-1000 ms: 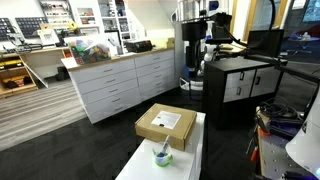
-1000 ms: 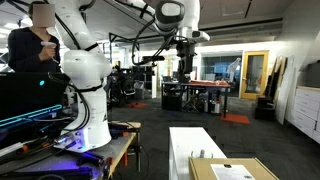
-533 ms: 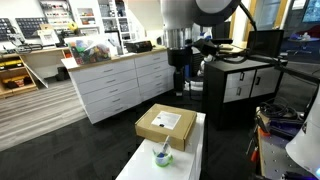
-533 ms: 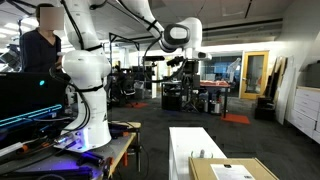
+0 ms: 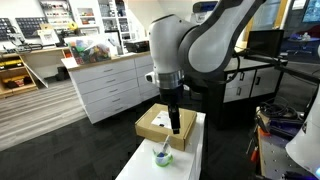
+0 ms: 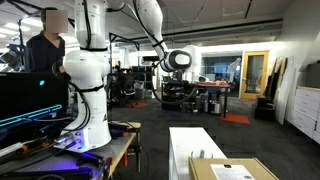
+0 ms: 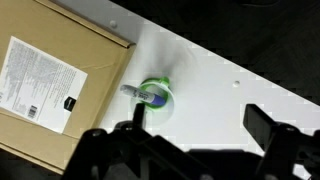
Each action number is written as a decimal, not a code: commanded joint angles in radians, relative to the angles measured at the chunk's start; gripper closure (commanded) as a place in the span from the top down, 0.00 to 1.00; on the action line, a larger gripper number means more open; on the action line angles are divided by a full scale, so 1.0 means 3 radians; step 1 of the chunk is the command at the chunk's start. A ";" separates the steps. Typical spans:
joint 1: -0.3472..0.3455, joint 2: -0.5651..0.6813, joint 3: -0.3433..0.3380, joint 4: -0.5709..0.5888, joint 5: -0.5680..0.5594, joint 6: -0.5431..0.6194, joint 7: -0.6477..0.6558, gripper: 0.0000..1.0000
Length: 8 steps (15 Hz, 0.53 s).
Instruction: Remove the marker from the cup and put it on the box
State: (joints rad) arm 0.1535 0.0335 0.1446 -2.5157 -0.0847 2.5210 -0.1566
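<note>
The marker (image 7: 138,93) stands in the cup (image 7: 170,98) near the middle of the wrist view, leaning so that its free end tips toward the left of the frame. The cup sits on the white counter (image 7: 235,110), near the corner of the box (image 7: 95,100) but apart from it. The box fills the left of the frame, with its label (image 7: 38,68) at upper left. The pincer (image 7: 197,125) is released: its two dark fingers stand well apart along the bottom of the frame with nothing between them. The cup lies above the gap and left of its centre. In an exterior view the pincer (image 5: 176,128) hangs over the box's near edge, with the cup (image 5: 162,155) lower in the frame. The step in hand looks like the approach. To do it well, bring the gap over the marker's free end rather than over the cup's centre. Since the fingers are spaced along the direction of the lean, a turn of the wrist so that they shut across the shaft would likely hold it more surely. Come down only until the pads bracket the marker above the rim, because the cup looks light and a touch could tip it. Then lift straight up until the tip clears the rim before heading for the box.
</note>
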 commanded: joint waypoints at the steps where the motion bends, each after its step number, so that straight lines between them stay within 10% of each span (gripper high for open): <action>1: -0.0009 0.0073 0.0013 0.0025 -0.0029 0.0012 -0.0005 1.00; 8: -0.0010 0.0184 0.0022 0.0107 -0.0048 0.0016 -0.0014 1.00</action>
State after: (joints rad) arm 0.1535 0.0896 0.1481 -2.4847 -0.0997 2.5285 -0.1601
